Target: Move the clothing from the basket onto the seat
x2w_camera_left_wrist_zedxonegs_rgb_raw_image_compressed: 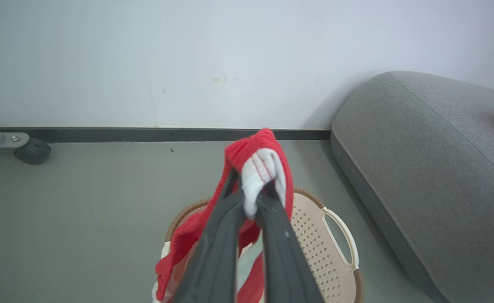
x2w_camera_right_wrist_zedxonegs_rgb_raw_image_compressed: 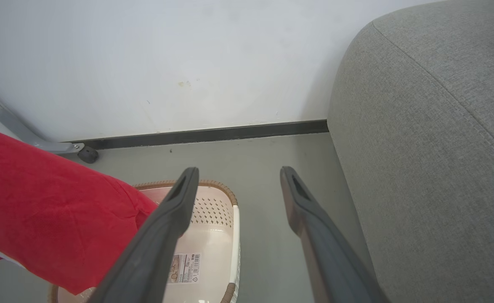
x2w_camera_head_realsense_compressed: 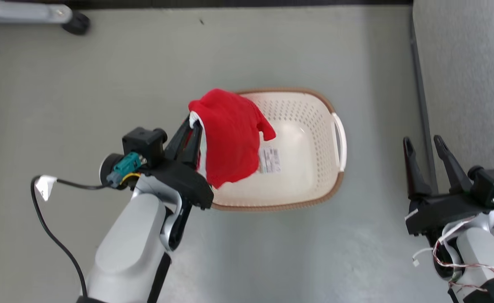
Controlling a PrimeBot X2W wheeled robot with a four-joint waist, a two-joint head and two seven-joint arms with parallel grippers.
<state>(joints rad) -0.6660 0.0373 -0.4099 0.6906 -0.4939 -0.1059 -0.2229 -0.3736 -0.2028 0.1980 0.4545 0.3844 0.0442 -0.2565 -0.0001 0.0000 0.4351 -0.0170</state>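
Red garment point(x2w_camera_head_realsense_compressed: 230, 134) hangs from the left hand point(x2w_camera_head_realsense_compressed: 191, 125), which is clamped on its white trim point(x2w_camera_left_wrist_zedxonegs_rgb_raw_image_compressed: 259, 172) and holds it above the basket point(x2w_camera_head_realsense_compressed: 314, 201), its lower end drooping over the basket's left side. Right hand point(x2w_camera_head_realsense_compressed: 423, 141) stands wide open and empty beside the seat point(x2w_camera_head_realsense_compressed: 470, 84). To do the carry well, I judge: lift until the cloth clears the basket, swing right across the floor point(x2w_camera_head_realsense_compressed: 104, 84), and let go well inside the seat, since soft fabric could slide off its rounded edge
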